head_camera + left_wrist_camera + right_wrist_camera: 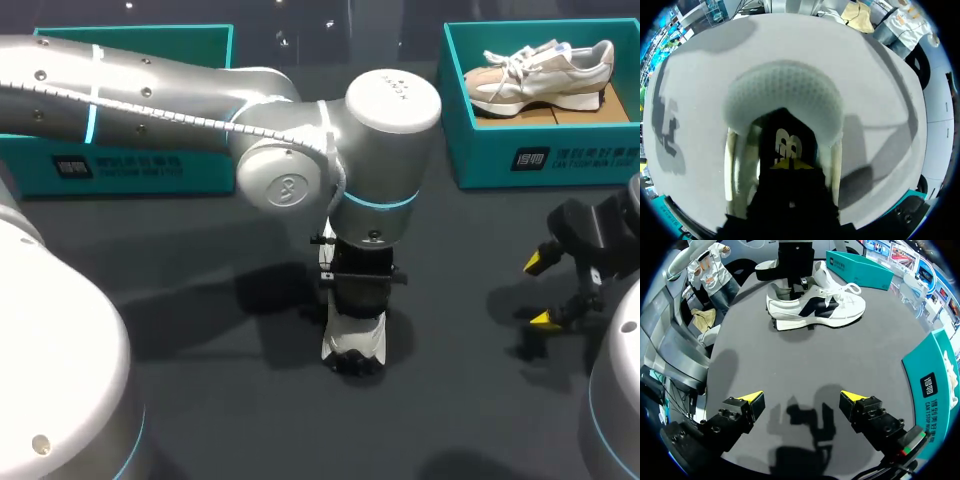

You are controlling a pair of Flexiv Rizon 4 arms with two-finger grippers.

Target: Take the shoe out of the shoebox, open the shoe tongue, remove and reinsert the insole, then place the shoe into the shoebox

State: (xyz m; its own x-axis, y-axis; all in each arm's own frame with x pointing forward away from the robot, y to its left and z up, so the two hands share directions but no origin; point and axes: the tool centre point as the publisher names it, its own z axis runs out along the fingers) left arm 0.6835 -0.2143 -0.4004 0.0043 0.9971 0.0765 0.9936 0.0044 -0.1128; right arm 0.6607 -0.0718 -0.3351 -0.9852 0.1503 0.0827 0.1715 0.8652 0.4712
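White shoe (815, 310) with a black side mark, beige shoe (540, 72), teal shoebox (545, 160), dark grey table (200, 280).

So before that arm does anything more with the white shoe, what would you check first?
1. White shoe out of its box, standing on the table: ok.
2. Left end effector down in the shoe's opening: ok.
3. Whether it holds the tongue or the insole: cannot tell.
4. Right end effector open and apart from the shoe: ok.
5. Left shoebox free for the return: cannot tell, since the arm hides its inside.
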